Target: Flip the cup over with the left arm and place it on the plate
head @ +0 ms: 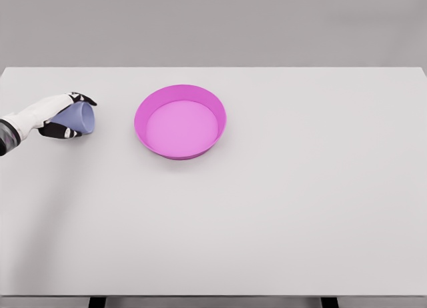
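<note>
A pale blue cup [79, 118] lies on its side at the far left of the white table, its mouth pointing right toward the plate. My left hand [67, 115] reaches in from the left edge and has its fingers curled around the cup, black fingertips [84, 97] showing above and below it. The magenta plate [180, 93] sits a short way to the right of the cup, round with a raised rim and nothing in it. My right arm does not show.
The white table [300, 208] spans the whole view, with its far edge at the top against a grey wall and its front edge at the bottom.
</note>
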`<state>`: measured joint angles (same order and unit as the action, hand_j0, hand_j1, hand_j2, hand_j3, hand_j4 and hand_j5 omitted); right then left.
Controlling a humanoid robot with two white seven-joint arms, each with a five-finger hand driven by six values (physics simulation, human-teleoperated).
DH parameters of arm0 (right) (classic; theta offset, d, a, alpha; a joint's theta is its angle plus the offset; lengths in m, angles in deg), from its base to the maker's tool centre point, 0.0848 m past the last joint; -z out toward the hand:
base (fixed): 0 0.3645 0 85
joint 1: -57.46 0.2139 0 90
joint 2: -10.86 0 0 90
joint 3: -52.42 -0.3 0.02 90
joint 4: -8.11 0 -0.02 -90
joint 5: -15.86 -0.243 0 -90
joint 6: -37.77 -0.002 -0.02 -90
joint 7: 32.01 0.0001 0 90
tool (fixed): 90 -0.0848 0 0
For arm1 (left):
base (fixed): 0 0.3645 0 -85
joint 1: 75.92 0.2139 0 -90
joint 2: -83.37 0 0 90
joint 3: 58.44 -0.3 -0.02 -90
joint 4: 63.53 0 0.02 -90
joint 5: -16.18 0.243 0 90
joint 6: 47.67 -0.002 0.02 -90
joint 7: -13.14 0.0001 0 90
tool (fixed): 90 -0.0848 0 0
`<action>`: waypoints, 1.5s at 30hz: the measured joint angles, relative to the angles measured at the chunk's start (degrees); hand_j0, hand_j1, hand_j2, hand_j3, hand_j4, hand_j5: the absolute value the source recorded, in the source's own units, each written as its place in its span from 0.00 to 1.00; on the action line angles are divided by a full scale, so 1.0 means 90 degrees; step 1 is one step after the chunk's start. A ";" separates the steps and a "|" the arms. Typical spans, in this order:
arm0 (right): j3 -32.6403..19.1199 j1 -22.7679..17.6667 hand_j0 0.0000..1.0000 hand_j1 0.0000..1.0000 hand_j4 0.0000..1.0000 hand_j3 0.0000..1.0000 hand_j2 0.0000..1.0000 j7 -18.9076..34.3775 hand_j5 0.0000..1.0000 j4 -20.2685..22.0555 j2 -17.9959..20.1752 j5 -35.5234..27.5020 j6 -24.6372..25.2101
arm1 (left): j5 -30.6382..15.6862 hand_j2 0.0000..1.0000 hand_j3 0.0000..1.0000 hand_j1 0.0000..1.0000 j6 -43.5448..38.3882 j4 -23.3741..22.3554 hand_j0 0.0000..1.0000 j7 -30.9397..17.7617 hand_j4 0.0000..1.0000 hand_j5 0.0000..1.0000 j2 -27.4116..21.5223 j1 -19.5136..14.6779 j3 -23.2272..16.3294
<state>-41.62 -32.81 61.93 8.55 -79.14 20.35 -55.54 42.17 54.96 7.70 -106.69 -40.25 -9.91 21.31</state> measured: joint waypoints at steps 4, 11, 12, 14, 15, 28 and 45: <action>0.0000 0.0000 1.00 1.00 1.00 1.00 1.00 0.0000 1.00 0.0000 0.0000 0.0000 0.0001 | -0.0025 0.66 0.66 0.66 0.0187 -0.0003 0.66 -0.0008 0.66 0.66 0.0000 0.0010 0.0012; 0.0000 0.0000 1.00 1.00 1.00 1.00 1.00 0.0000 1.00 0.0000 0.0000 0.0000 0.0002 | -0.0533 0.64 0.64 0.64 0.0627 -0.0043 0.64 -0.0028 0.64 0.64 -0.0038 0.0010 0.0091; 0.0000 0.0000 1.00 1.00 1.00 1.00 1.00 0.0000 1.00 0.0000 0.0000 0.0000 0.0002 | -0.0652 0.64 0.64 0.64 0.0704 -0.0047 0.64 -0.0058 0.64 0.64 -0.0047 0.0010 0.0098; 0.0000 0.0000 1.00 1.00 1.00 1.00 1.00 0.0000 1.00 0.0000 0.0000 0.0000 0.0003 | -0.0919 0.63 0.63 0.63 0.0909 -0.0094 0.63 -0.0148 0.63 0.63 -0.0057 0.0010 0.0127; 0.0000 0.0000 1.00 1.00 1.00 1.00 1.00 0.0000 1.00 0.0000 0.0000 0.0000 0.0002 | -0.1063 0.62 0.62 0.62 0.1029 -0.0130 0.62 -0.0217 0.62 0.62 -0.0060 0.0010 0.0162; 0.0000 0.0000 1.00 1.00 1.00 1.00 1.00 -0.0001 1.00 0.0000 0.0000 0.0000 0.0000 | -0.2831 0.60 0.60 0.60 0.2029 -0.0302 0.60 -0.0573 0.60 0.60 0.0061 0.0000 0.0427; 0.0000 0.0000 1.00 1.00 1.00 1.00 1.00 0.0000 1.00 0.0000 0.0000 0.0000 0.0002 | -0.4435 0.60 0.60 0.60 0.2491 -0.0219 0.60 -0.0579 0.60 0.60 0.1211 0.0010 0.0303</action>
<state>-41.62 -32.81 61.93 8.55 -79.14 20.35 -55.53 2.25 77.37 5.73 -111.91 -29.35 -9.82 24.04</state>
